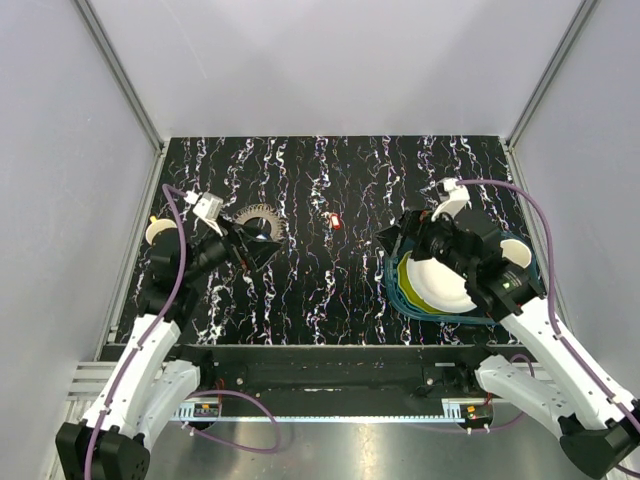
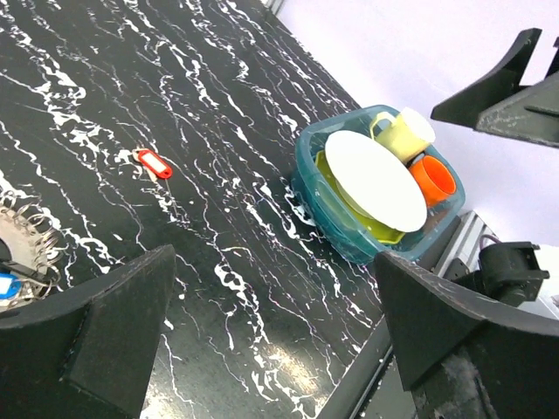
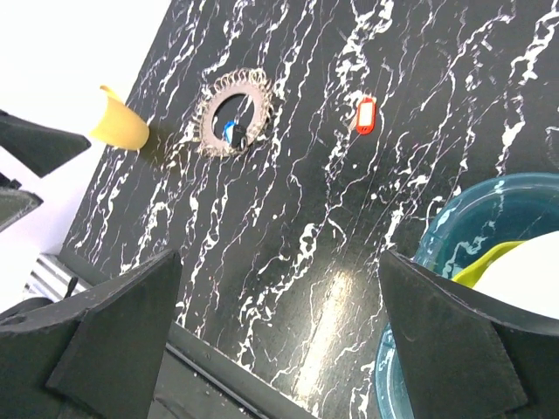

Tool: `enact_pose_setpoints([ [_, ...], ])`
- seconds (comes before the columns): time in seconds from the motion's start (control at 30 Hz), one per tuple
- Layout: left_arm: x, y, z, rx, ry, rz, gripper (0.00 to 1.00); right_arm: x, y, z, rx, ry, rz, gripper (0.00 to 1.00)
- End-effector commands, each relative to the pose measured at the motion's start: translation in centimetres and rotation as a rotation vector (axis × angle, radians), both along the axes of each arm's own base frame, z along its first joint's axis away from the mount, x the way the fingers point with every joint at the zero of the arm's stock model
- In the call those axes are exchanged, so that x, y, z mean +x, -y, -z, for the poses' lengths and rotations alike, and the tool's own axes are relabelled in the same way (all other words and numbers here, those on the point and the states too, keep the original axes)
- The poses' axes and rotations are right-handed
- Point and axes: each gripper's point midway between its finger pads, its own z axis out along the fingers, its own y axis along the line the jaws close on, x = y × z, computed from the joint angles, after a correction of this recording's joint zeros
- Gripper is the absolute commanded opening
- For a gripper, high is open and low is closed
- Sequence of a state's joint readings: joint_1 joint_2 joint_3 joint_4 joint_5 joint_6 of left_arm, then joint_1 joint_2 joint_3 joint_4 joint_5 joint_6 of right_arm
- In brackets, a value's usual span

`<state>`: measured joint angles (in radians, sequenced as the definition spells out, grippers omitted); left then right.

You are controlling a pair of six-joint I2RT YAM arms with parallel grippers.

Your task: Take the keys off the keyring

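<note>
The keyring, a coiled, springy ring, lies on the black marbled table at the back left. It also shows in the right wrist view and at the left edge of the left wrist view. The blue key sits inside the ring. The red key lies alone on the table, apart from the ring, and also shows in both wrist views. My left gripper hovers open and empty just in front of the ring. My right gripper is open and empty, right of the red key.
A blue basin with a white plate, a yellow cup and an orange cup stands at the right, under my right arm; it also shows in the left wrist view. A yellow object stands left of the ring. Grey walls enclose the table.
</note>
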<state>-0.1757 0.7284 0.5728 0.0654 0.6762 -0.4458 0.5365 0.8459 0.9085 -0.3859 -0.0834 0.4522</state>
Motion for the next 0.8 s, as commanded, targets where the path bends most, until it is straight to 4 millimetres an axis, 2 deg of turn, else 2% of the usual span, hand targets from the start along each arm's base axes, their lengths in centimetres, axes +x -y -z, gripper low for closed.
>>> enact_pose_setpoints([
  [0.0,-1.5,0.8,-2.0,-0.025,0.095,0.087,0.99,0.3,1.3,-2.3,0.015,0.108,0.057,1.0],
  [0.1,-2.2,0.9,-2.5,-0.038,0.126,0.094,0.99,0.0,1.7,-2.9,0.021,0.133,0.065,1.0],
  [0.13,-2.7,1.0,-3.3,-0.05,0.161,0.104,0.99,0.0,1.8,-3.0,0.024,0.139,0.068,1.0],
  [0.23,-3.3,1.1,-3.4,-0.05,0.201,0.106,0.99,-0.1,1.7,-3.4,0.048,0.154,0.07,0.99],
  [0.57,-3.2,1.1,-3.5,-0.038,0.205,0.104,0.99,-0.1,1.6,-4.7,0.085,0.198,0.066,1.0],
  [0.77,-3.1,1.2,-3.4,-0.036,0.203,0.105,0.99,-0.1,1.6,-4.8,0.1,0.195,0.073,1.0],
])
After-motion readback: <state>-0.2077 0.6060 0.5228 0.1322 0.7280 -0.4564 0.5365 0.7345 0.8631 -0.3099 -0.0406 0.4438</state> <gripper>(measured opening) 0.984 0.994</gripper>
